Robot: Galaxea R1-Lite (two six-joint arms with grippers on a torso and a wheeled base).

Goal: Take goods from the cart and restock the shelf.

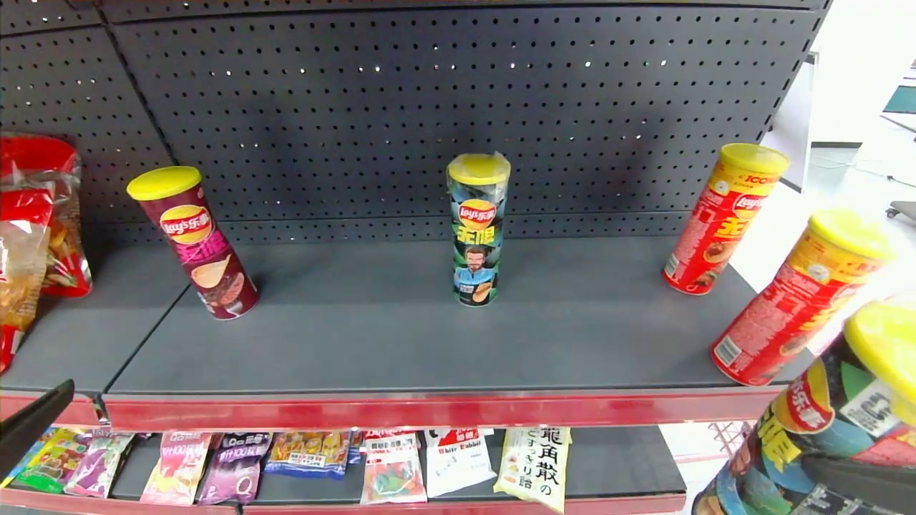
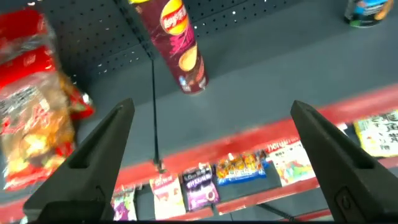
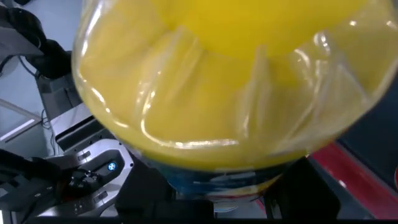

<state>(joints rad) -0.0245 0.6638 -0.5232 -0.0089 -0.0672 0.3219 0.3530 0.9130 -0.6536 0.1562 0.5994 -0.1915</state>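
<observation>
The right claw (image 3: 225, 196) is clamped on a multicoloured chip canister (image 1: 787, 429). Its dark fingers (image 3: 148, 200) press the sides of the tube just below the yellow lid. The canister is held tilted in the air off the front right corner of the shelf (image 1: 401, 343), its lid higher than the shelf's red front edge and not touching it.

The left claw (image 2: 211, 168) hangs in front of the shelf's left end with its two black fingers (image 2: 93, 165) spread wide apart and nothing between them.

Four canisters with yellow lids stand on the grey shelf board:
- A maroon chip canister (image 1: 199, 243) is at the left.
- A blue-green chip canister (image 1: 476, 229) is in the middle, well apart from the others.
- A red chip canister (image 1: 723, 218) is towards the right rear.
- A second red chip canister (image 1: 794, 300) is at the front right corner, near the held one.

Red snack bags (image 1: 36, 229) sit at the far left against the perforated back panel (image 1: 429, 107). Flat snack packets (image 1: 322, 458) line the lower shelf.
</observation>
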